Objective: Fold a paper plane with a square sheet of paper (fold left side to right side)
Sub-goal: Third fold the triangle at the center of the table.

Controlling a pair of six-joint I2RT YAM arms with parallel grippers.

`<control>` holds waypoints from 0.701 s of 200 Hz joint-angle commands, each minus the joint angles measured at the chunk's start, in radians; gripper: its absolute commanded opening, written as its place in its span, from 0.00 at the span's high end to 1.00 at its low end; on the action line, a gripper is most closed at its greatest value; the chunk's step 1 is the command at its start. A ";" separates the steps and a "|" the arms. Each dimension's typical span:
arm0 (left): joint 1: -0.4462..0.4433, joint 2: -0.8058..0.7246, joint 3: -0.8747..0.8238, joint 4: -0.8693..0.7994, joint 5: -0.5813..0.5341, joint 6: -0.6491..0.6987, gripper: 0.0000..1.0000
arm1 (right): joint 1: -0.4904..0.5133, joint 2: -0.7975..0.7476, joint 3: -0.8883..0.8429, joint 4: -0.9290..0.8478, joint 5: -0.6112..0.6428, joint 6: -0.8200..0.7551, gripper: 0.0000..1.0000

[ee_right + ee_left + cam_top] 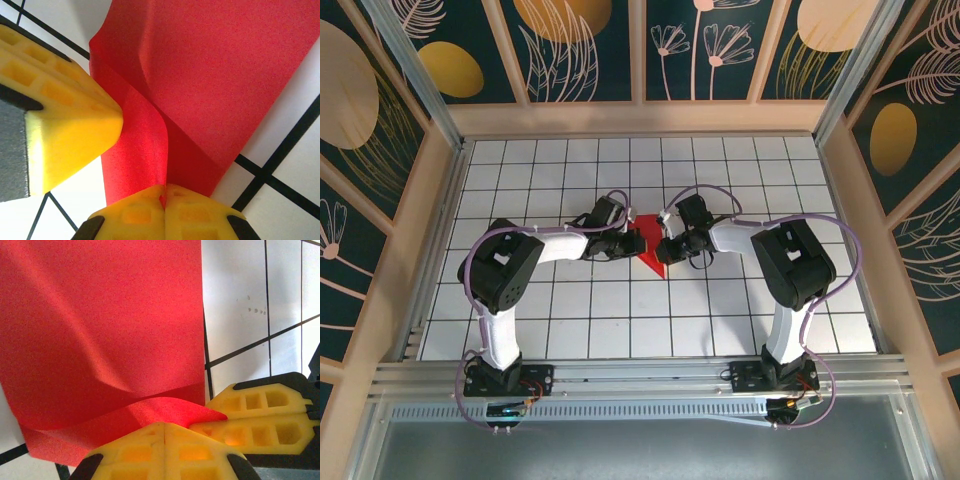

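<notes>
red paper (651, 257) on white grid tbl (720, 320) w/ floral walls (580, 50)

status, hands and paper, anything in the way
Right hand shut on red paper sheet at its lifted flap. Left hand shut by same flap, grip unclear. Flap curled, not creased flat. Hands crowd each other.

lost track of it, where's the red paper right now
Top view: red paper sits mid-table, pinched by the left gripper and right gripper.

The square sheet of paper (654, 257) is bright red, thin and plain, located at the frame centre in the top view. In both wrist views, one edge curls up and over the flat layer as an uncreased fold.
</notes>
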 commanded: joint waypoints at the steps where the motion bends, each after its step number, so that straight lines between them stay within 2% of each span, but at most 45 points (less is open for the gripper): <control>1: -0.001 0.020 0.025 -0.005 0.011 -0.001 1.00 | 0.008 0.059 -0.013 -0.070 0.051 -0.024 1.00; 140: 0.000 0.019 -0.014 -0.055 -0.041 0.022 1.00 | 0.006 0.069 -0.005 -0.077 0.056 -0.026 1.00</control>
